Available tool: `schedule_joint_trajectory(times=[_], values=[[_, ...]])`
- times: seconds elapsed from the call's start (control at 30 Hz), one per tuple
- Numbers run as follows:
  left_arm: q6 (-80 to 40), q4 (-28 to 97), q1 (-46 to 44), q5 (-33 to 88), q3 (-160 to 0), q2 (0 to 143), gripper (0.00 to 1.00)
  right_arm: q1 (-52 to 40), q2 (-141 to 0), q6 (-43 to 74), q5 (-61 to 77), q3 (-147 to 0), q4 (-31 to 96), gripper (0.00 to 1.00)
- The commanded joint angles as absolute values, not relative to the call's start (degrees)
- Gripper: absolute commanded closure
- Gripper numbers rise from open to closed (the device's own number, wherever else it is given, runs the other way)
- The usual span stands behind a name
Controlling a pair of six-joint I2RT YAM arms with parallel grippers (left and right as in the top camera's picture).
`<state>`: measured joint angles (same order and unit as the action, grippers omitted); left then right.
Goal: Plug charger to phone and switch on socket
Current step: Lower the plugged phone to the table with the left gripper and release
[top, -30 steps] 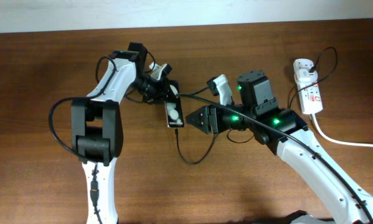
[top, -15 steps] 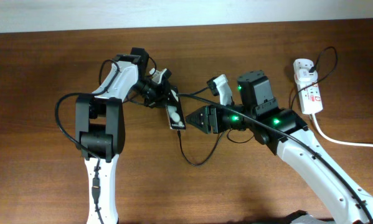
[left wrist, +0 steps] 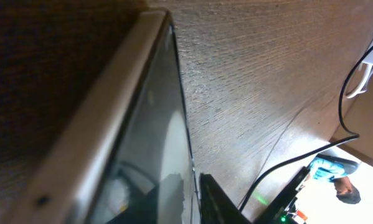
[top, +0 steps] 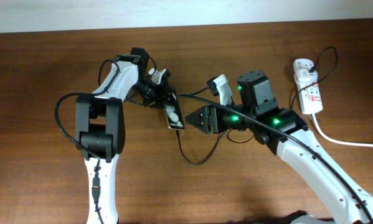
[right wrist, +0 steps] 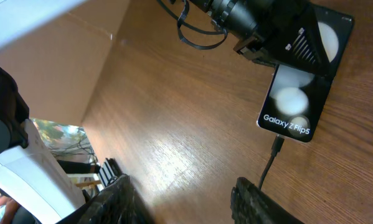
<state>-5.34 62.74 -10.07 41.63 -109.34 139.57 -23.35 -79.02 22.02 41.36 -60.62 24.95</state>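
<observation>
The phone (top: 174, 114) lies tilted on the table, screen up with two white light spots. My left gripper (top: 163, 94) is opening at its far end. In the left wrist view the glossy screen (left wrist: 150, 149) is in the left part of the frame beside a black finger (left wrist: 218, 202). The right wrist view shows the phone (right wrist: 296, 99) with the charger tip (right wrist: 277, 145) at its near end, seemingly plugged in. The charger cable (top: 195, 160) loops toward me, then runs right. My right gripper (top: 196, 119) is open and empty, just right of the phone. The socket (top: 310, 93) lies at the far right.
A thick white cord (top: 345, 140) runs from the socket to the right edge. A white adapter (top: 302, 67) sits at the socket's far end. The left arm's black cable (top: 60, 124) arcs at the left. The table's far edge meets a pale wall.
My left arm has moved down a little, turning the phone slightly with it. The cable loop has moved a little. The right arm has not moved.
</observation>
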Motion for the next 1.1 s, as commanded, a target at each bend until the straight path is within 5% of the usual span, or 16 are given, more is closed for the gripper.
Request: schedule_joint_trajectory(times=[0.0, 0.37, 0.7, 1.07], values=[[-5.0, 62.6, -10.1, 40.6, -109.6, 139.8, 0.69, -23.6, -79.3, 21.3, 41.1, -61.7, 24.9, 0.47], [-5.2, 63.1, -10.1, 35.7, -109.6, 139.8, 0.54, -23.6, -79.2, 21.3, 41.0, -61.7, 24.9, 0.47], [-6.9, 63.7, -10.1, 20.6, -109.6, 139.8, 0.53, -23.6, -79.2, 21.3, 41.1, -61.7, 24.9, 0.46], [-8.2, 65.7, -9.5, 18.0, -111.4, 138.8, 0.55, -23.6, -79.2, 21.3, 37.0, -61.7, 31.4, 0.52]])
